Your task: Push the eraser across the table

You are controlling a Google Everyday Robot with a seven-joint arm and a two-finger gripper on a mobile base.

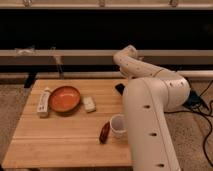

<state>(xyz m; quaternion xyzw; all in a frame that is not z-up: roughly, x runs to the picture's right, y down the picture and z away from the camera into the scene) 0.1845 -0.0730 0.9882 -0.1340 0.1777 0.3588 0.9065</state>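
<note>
Eraser [120, 88] lay flat near the far right edge of the tabletop [65, 137], partly hidden by the white arm. Gripper [124, 77] hung just above it. Contact and grasp state could not be told. Orange bowl [64, 98] and whitish block [89, 104] sat to the left, white cup [118, 125] nearer the front.

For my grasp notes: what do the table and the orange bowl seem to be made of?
The table: matte wood, plank stripes show. The orange bowl: smooth, perhaps plastic or ceramic. The gripper hangs by the eraser, far right edge.
</note>
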